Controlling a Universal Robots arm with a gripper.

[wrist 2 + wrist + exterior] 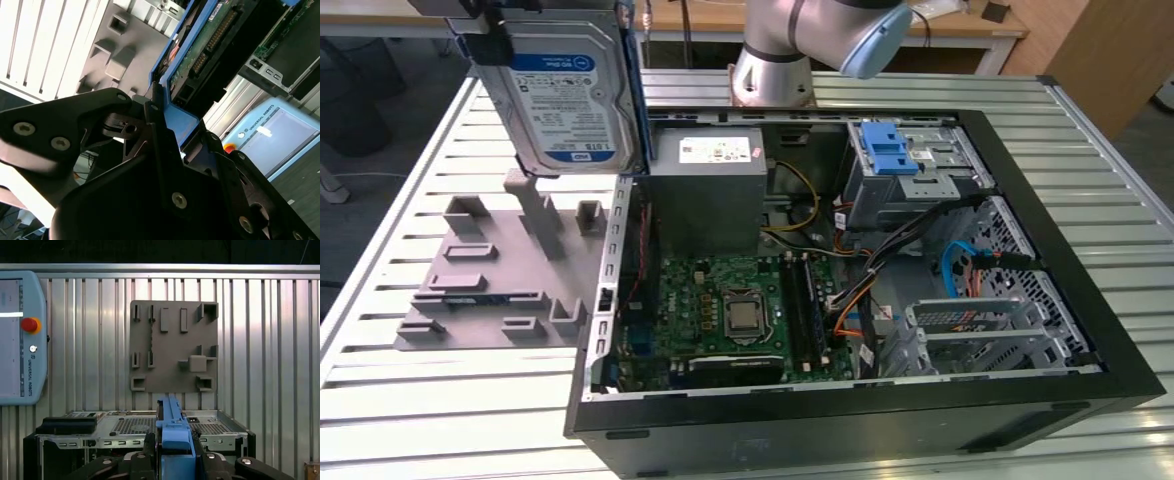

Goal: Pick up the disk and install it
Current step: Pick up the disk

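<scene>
Exterior view showed the disk (574, 90) held in the air, hanging beneath the end effector (176, 452), which the first wrist view showed clenched on its blue carrier. Below it lay a grey fixture plate (480, 270) on the table (440, 400). I judged this the carrying step, the disk not yet inside the open computer case (854, 300) off to one side.

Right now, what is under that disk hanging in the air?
Below the disk lies a grey plate with raised blocks, on the slatted table, beside the open computer case. In the exterior view the disk hides the table slats behind it.
</scene>
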